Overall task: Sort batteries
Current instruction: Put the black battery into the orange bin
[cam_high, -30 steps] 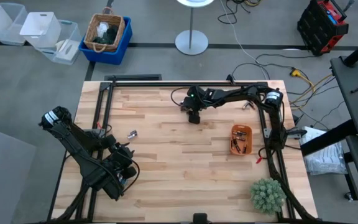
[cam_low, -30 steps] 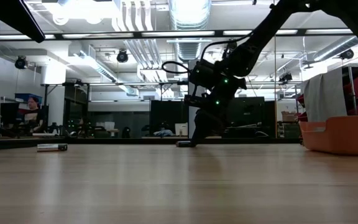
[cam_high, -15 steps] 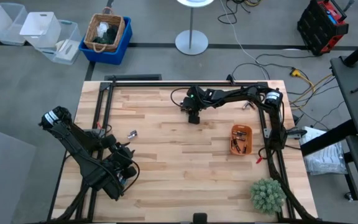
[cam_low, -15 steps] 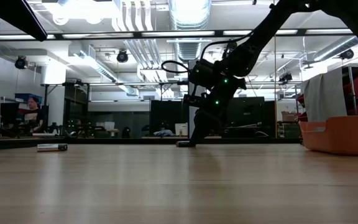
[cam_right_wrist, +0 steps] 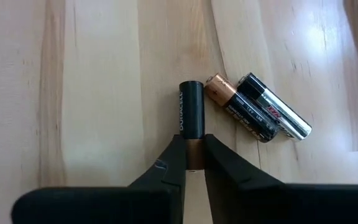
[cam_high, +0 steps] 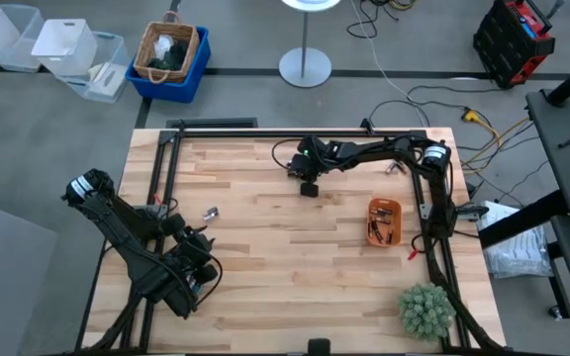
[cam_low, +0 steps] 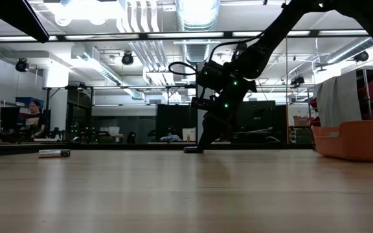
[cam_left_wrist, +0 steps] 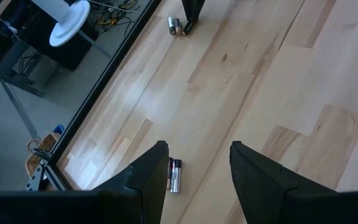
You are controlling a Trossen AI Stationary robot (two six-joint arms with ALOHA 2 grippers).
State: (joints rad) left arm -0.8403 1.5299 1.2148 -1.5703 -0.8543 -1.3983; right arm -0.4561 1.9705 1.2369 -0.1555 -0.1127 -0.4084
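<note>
High view first, from the left: the left gripper (cam_high: 188,280) waits low at the near-left of the table (cam_high: 265,287), its fingers spread apart with nothing between them, as its own wrist view confirms. Just beyond it lies a small pair of batteries (cam_high: 210,212), side by side on the bare wood. Farther right, toward the far edge, the right gripper (cam_high: 308,187) reaches down to the tabletop, and right again sits an orange tray (cam_high: 383,221) with dark items in it that cannot be made out from above. From above, nothing tells what the right claw holds; only the right wrist view shows its fingertips (cam_right_wrist: 178,163) pinched shut on the copper end of a black Duracell battery (cam_right_wrist: 191,119), which lies flat, with two more cells (cam_right_wrist: 263,116) just beside it, touching each other. The left wrist view alone shows the near pair's (cam_left_wrist: 174,175) silvery and dark casings clearly, and the far cluster (cam_left_wrist: 176,25) at the other arm's tip. These cells look small, rigid, smooth and round, so likely to roll or squirt out of a hold at the very end; a grip across the middle of the barrel would seem surer.
</note>
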